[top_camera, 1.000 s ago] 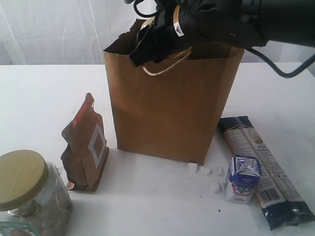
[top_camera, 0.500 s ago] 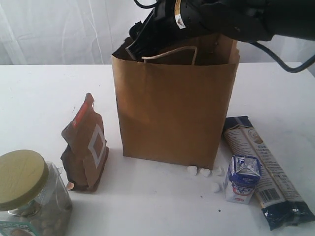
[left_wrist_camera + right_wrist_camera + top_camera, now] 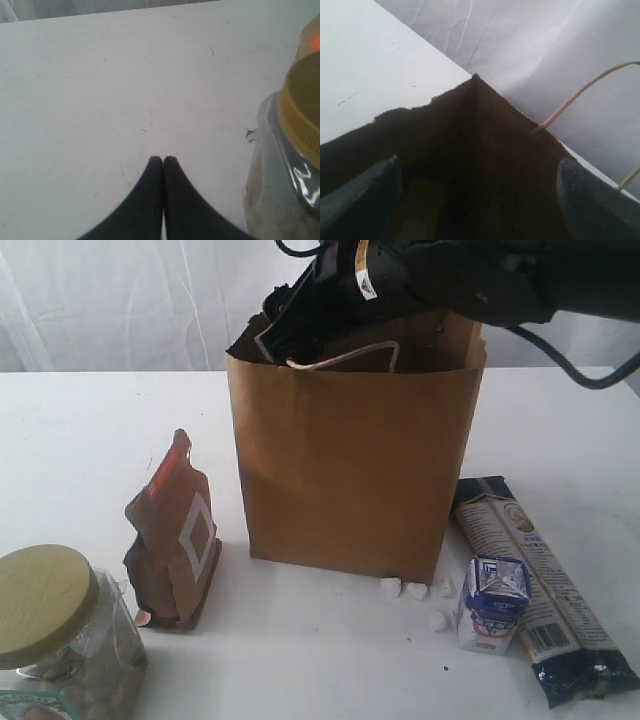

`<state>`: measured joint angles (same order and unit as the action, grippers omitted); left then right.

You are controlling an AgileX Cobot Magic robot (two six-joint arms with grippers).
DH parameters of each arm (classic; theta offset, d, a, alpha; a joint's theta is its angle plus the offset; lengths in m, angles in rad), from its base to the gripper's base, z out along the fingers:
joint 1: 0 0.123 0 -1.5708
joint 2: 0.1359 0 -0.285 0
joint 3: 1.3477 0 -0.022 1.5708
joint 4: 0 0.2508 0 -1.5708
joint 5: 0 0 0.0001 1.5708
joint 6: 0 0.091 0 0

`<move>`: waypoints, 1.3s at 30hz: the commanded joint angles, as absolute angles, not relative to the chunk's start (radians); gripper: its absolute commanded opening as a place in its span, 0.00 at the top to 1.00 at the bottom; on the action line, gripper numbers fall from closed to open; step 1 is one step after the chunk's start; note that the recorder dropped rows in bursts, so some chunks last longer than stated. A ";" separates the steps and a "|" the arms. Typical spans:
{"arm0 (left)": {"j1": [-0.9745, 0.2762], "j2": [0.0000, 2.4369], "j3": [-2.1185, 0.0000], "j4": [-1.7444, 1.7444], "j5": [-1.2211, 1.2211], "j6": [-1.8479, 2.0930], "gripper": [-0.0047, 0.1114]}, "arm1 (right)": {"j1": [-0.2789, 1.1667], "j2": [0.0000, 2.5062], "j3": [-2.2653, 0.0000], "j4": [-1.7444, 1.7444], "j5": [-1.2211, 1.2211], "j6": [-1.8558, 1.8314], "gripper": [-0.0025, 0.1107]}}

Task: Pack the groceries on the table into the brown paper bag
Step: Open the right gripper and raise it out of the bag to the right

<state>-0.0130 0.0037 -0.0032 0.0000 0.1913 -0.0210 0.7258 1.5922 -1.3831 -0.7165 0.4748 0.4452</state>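
The brown paper bag [image 3: 350,460] stands upright in the middle of the table [image 3: 90,430], mouth open. My right gripper [image 3: 290,325] hovers at the bag's mouth, over its left rim. In the right wrist view that gripper [image 3: 477,200] is open, fingers [image 3: 365,195] wide apart over the dark inside of the bag [image 3: 485,140]. A dim yellowish shape [image 3: 420,200] lies deep inside. The brown-red pouch [image 3: 175,535] stands left of the bag. The jar [image 3: 60,640] is at the front left, beside my shut left gripper [image 3: 163,159]. The carton [image 3: 492,603] and long packet [image 3: 540,585] lie to the right. Bottle and can are out of view.
Small white crumbs [image 3: 415,590] lie at the bag's front right corner. The jar [image 3: 290,165] fills one side of the left wrist view, close to the fingers. A white curtain hangs behind the table. A paper handle [image 3: 345,352] arches over the bag's front rim.
The right gripper has lifted from down over the bag's front rim to just above it. The bag, skewed before, now stands straighter and slightly further right. The last half second shows almost no motion.
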 commanded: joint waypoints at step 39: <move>-0.012 0.000 0.000 0.000 0.188 -0.021 0.96 | 0.026 1.050 -0.917 -0.523 0.574 0.588 0.98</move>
